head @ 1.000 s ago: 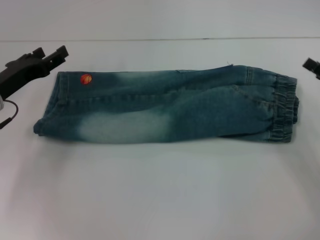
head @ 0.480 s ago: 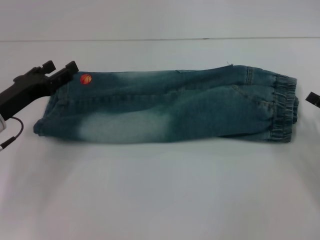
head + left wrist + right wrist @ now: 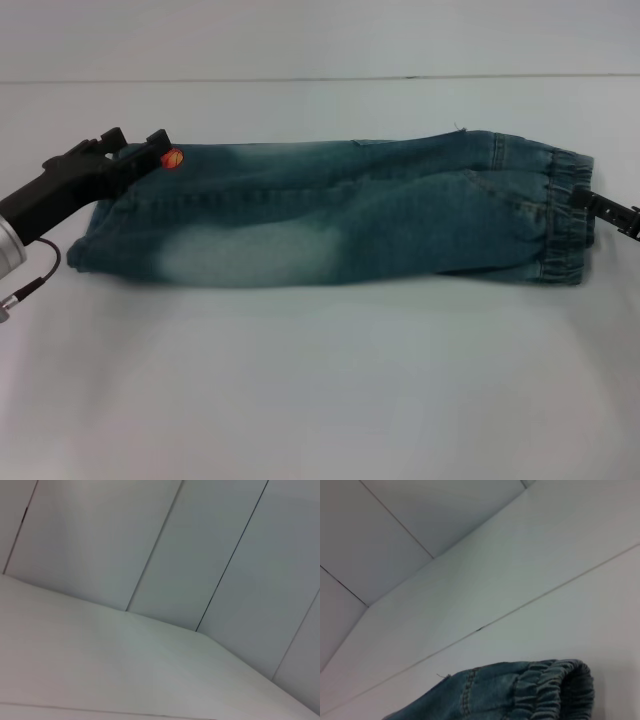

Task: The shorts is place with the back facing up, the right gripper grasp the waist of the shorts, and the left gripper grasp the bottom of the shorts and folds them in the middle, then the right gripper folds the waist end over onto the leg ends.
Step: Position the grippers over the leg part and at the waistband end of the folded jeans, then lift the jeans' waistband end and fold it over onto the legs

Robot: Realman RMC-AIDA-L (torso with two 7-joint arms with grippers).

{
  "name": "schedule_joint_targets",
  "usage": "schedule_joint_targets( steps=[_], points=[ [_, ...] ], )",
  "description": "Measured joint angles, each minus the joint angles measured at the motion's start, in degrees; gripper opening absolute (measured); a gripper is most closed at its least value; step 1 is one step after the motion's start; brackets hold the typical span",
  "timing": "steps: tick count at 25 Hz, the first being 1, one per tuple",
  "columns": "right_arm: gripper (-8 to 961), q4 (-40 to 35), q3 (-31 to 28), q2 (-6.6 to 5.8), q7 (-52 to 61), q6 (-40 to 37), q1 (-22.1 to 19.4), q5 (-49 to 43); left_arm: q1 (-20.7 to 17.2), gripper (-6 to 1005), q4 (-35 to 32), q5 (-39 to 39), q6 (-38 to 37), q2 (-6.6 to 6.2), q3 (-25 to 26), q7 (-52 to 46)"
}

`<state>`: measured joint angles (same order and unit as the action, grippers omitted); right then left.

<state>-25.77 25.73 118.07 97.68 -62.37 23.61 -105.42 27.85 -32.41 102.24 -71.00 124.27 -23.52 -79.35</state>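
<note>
From the head camera I see the shorts (image 3: pixel 335 212) lying folded lengthwise into a long strip across the white table (image 3: pixel 320 380), the gathered elastic waist (image 3: pixel 566 218) at my right and the bottom of the shorts (image 3: pixel 100 215) at my left, with the small orange ball (image 3: pixel 172 158) near that end's far corner. The left gripper (image 3: pixel 133 148) sits over that far hem corner, its two black fingers (image 3: pixel 158 143) standing apart, the nearer tip just beside the orange ball; I cannot make out whether they touch the cloth. Its silver cylinder (image 3: pixel 8 243) and thin cable (image 3: pixel 32 280) are cut off by the frame edge. The right gripper (image 3: pixel 584 199) pokes in at the edge, its tip against the waistband; most of it is out of view and I cannot tell how its jaws stand.

My left wrist camera gives me only bare table and panelled wall (image 3: pixel 200 545); no fingers, no denim.

My right wrist camera shows the ruched waistband (image 3: pixel 555 687) close by, partly cropped by the frame, on the table surface, with the wall behind. That arm's own fingers do not appear.
</note>
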Motion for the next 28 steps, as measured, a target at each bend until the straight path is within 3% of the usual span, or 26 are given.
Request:
schedule_joint_targets(
  steps=[22,28],
  points=[
    [798,0.3,4.8,0.28,2.5,3.1,2.3,-0.8,0.7,804,3.4,-0.2,-0.6,0.01,0.0,3.3],
    [503,0.2,4.9,0.2,2.7,1.0,2.6,-0.8,1.6,799,7.5,-2.9,-1.6,0.08,0.0,8.9]
  ],
)
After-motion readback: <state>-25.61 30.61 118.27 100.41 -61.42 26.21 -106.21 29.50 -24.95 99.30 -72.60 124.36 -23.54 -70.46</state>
